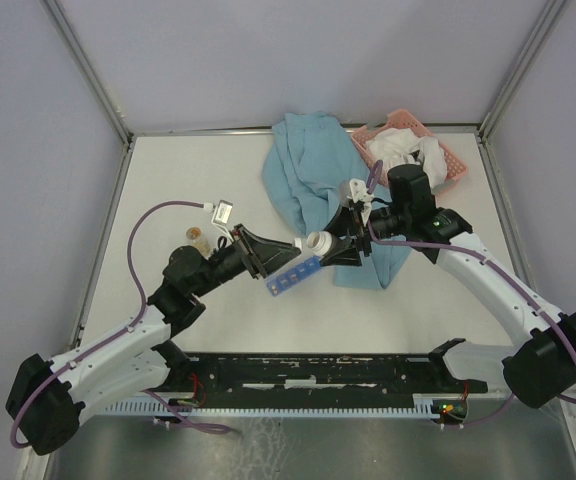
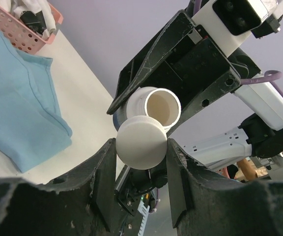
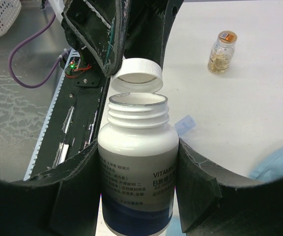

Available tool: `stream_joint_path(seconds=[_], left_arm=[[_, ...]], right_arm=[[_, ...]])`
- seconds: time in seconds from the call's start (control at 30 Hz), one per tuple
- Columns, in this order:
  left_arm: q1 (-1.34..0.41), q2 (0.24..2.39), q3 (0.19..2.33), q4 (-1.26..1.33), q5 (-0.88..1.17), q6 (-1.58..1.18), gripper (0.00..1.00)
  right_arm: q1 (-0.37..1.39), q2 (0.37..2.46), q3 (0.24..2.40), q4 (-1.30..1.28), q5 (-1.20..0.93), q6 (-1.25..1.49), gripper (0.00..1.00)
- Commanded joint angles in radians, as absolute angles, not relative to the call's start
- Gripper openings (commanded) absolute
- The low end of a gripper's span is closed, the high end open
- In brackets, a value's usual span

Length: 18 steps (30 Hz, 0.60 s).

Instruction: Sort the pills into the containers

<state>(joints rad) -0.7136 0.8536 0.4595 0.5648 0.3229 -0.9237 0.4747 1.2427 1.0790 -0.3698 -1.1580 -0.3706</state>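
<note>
My right gripper point(image 1: 336, 246) is shut on a white vitamin bottle point(image 3: 137, 147) with a blue band. It holds the bottle above the table with its mouth open. My left gripper point(image 1: 290, 250) is shut on the bottle's white screw cap point(image 2: 141, 141), which sits just off the bottle's mouth point(image 2: 157, 105). The cap also shows in the right wrist view point(image 3: 137, 74). The blue organiser strip point(image 1: 293, 277) lies on the table right below both grippers. One of its open lids point(image 3: 184, 124) shows beside the bottle. No loose pills show.
A small glass vial point(image 1: 198, 237) with tan contents stands left of the left gripper and also shows in the right wrist view point(image 3: 222, 51). A blue cloth point(image 1: 308, 170) lies behind the grippers. A pink mesh basket point(image 1: 446, 158) sits at the back right.
</note>
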Motion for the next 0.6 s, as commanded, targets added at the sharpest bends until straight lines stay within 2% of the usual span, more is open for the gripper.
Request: stream_joint_path(seconds=[0.0,0.57], left_arm=[[-0.735,0.847,0.510,0.606,0.281,-0.932,0.31],[-0.787,0.842,0.551,0.501,0.187,-0.876,0.30]], right_arm=[[0.473,1.213,1.128,-0.364,-1.153,-0.396,0.12],[0.479,1.215,1.129,-0.370,-1.114,-0.398,0.13]])
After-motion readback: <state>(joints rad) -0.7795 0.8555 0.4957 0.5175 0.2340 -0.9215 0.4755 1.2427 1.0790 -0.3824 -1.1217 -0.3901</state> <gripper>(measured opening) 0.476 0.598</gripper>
